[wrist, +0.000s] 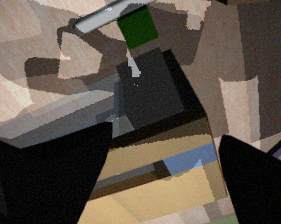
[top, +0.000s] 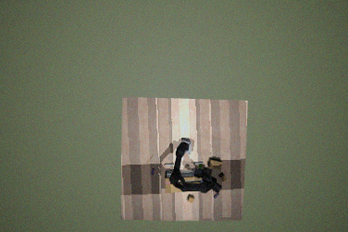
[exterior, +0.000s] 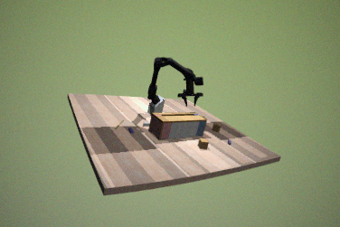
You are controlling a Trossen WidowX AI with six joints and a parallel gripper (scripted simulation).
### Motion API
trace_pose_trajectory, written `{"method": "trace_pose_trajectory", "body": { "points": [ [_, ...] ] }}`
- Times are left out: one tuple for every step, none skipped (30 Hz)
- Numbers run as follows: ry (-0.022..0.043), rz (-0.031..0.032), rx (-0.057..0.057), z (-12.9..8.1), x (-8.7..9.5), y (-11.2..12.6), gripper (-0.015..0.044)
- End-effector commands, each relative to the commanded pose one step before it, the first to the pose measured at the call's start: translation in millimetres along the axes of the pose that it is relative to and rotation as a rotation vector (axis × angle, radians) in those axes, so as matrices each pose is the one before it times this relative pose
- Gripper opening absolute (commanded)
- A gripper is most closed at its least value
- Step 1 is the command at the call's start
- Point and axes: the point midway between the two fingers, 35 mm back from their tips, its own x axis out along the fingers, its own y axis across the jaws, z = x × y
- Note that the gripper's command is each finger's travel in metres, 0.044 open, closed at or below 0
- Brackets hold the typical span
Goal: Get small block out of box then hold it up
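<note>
The box has a tan top and a blue end panel and stands mid-table in front of the arm's base. A small green block sits against a grey bar by the box's right end, on the side facing the arm; I cannot tell whether it is inside the box. My gripper hangs high above the box's right end. It is open and holds nothing.
Two brown cubes lie on the table: one in front of the box, one to its right. Small blue bits lie left and right of the box.
</note>
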Motion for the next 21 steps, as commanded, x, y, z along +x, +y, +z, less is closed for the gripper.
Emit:
{"method": "trace_pose_trajectory", "body": {
  "points": [
    [0.06765,0.03152,-0.4908,7.45,1.85,-1.8,0.0285],
    [0.0,0.0,0.0,0.0,0.0,0.0,0.0285],
    [0.0,0.0,0.0,0.0,0.0,0.0,0.0285],
    [0.0,0.0,0.0,0.0,0.0,0.0,0.0285],
    [0.0,0.0,0.0,0.0,0.0,0.0,0.0285],
    [0.0,0.0,0.0,0.0,0.0,0.0,0.0285],
    [0.0,0.0,0.0,0.0,0.0,0.0,0.0285],
    [0.0,0.0,0.0,0.0,0.0,0.0,0.0285],
    [0.0,0.0,0.0,0.0,0.0,0.0,0.0285],
    [0.0,0.0,0.0,0.0,0.0,0.0,0.0285],
    [0.0,0.0,0.0,0.0,0.0,0.0,0.0285],
    [0.0,0.0,0.0,0.0,0.0,0.0,0.0285],
    [0.00001,-0.00017,0.0,0.88,2.53,-0.38,0.0285],
    [0.00003,-0.00043,-0.0001,2.74,7.53,-1.0,0.0285],
    [0.00009,-0.00044,-0.0001,4.87,12.29,-1.2,0.0285],
    [0.00016,-0.00008,0.0,6.84,15.35,-0.72,0.0285],
    [0.00019,0.00048,0.0,7.51,14.83,0.2,0.0285],
    [0.00019,0.00103,0.0,7.98,13.91,1.07,0.0285],
    [0.00013,0.00117,0.0,6.51,10.21,1.4,0.0285],
    [0.00007,0.00086,0.0,4.04,5.88,1.07,0.0285],
    [0.00002,0.00031,0.0,1.37,1.92,0.39,0.0285]
  ]
}}
